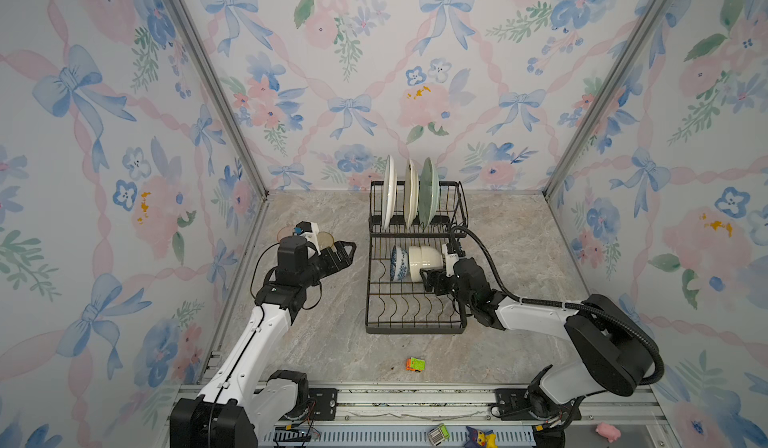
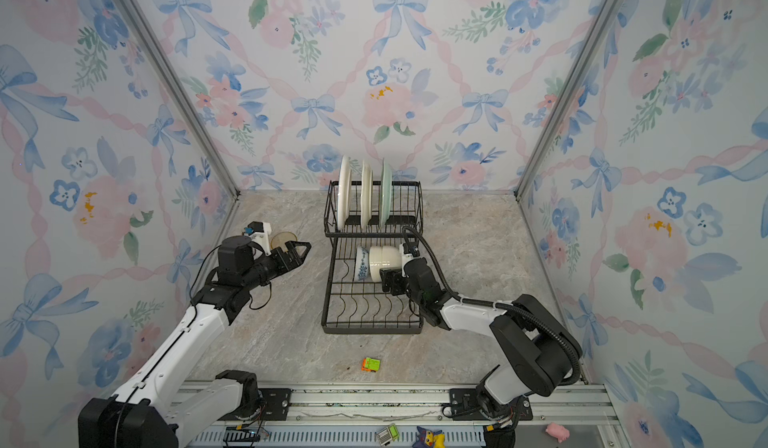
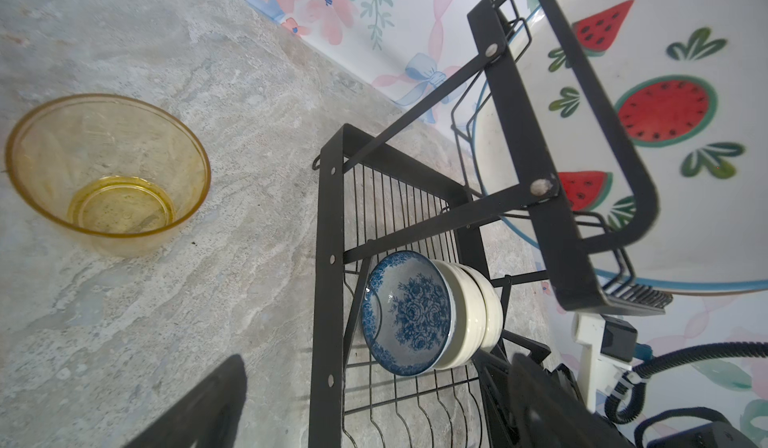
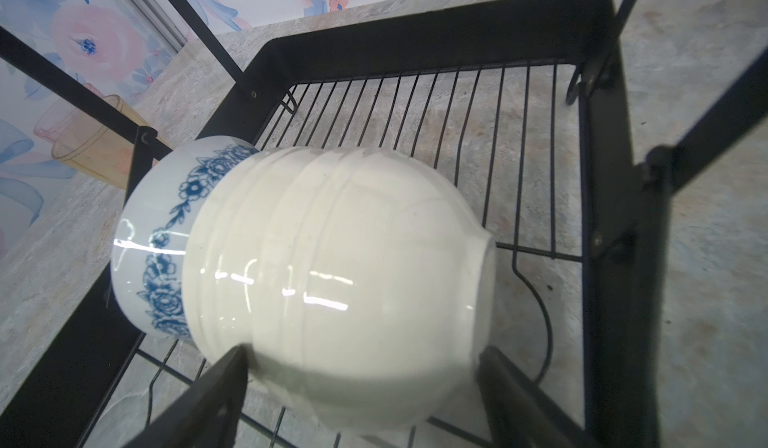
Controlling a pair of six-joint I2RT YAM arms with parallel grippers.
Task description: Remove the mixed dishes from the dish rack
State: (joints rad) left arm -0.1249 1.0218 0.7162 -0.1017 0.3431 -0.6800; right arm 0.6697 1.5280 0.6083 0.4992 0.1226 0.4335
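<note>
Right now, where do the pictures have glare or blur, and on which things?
Right wrist view: bright glare streaks cross the white bowls and the blue-patterned bowl; the fingers of the right gripper are blurred. Left wrist view: the left gripper is a dark blur, the amber tumbler sharp. Both top views: even light.

Marble tabletop point(image 1: 332, 342): dish rack point(image 1: 415, 328), amber tumbler point(image 3: 108, 175), pink tumbler point(image 4: 56, 123), toy block point(image 1: 415, 364).

Plates point(image 1: 410, 192) stand in the dish rack point(image 1: 415, 330) behind three nested bowls point(image 1: 424, 261)
</note>
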